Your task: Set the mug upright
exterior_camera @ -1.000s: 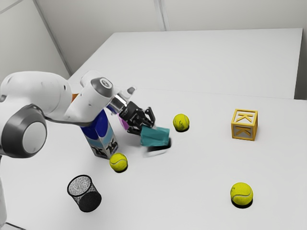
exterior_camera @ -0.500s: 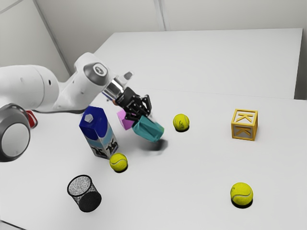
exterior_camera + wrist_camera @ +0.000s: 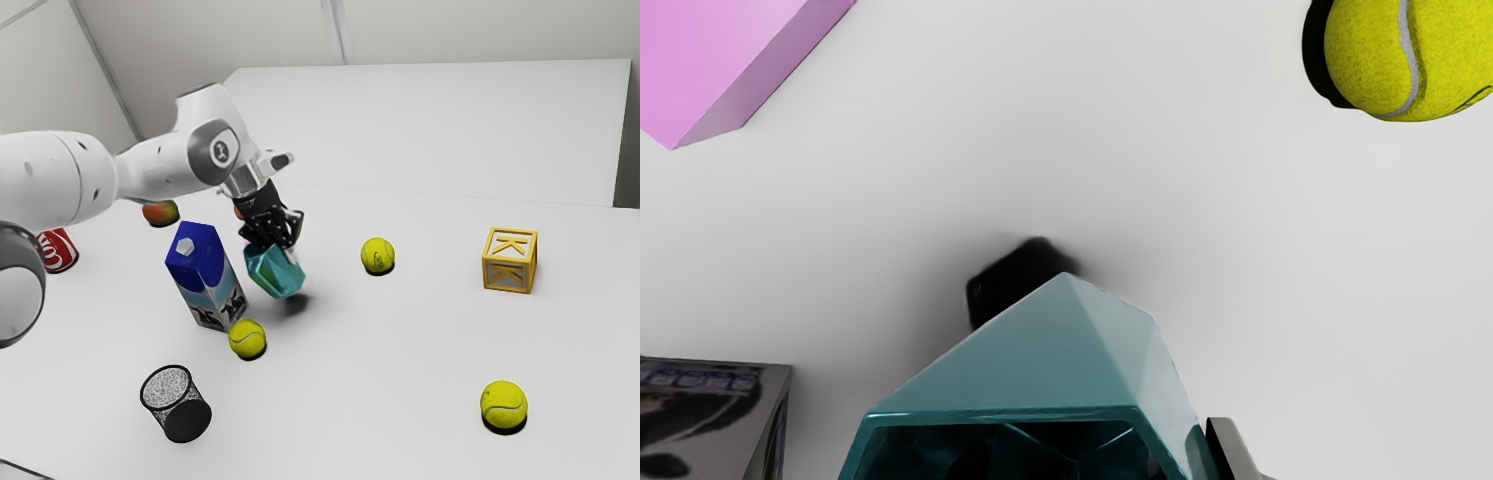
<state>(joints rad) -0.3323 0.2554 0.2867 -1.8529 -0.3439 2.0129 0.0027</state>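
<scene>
White table (image 3: 390, 390), block (image 3: 508, 268) lettered "K"; tool (image 3: 274, 243) grips tilted teal mug (image 3: 275, 273).

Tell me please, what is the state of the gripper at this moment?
Gripper: closed on the mug, holding it in the air.

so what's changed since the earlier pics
The faceted teal mug, held aloft by the black two-finger gripper, has moved toward the exterior view's left and turned nearer upright, though still tilted. The blue-topped carton and yellow-framed letter block stayed put.
</scene>
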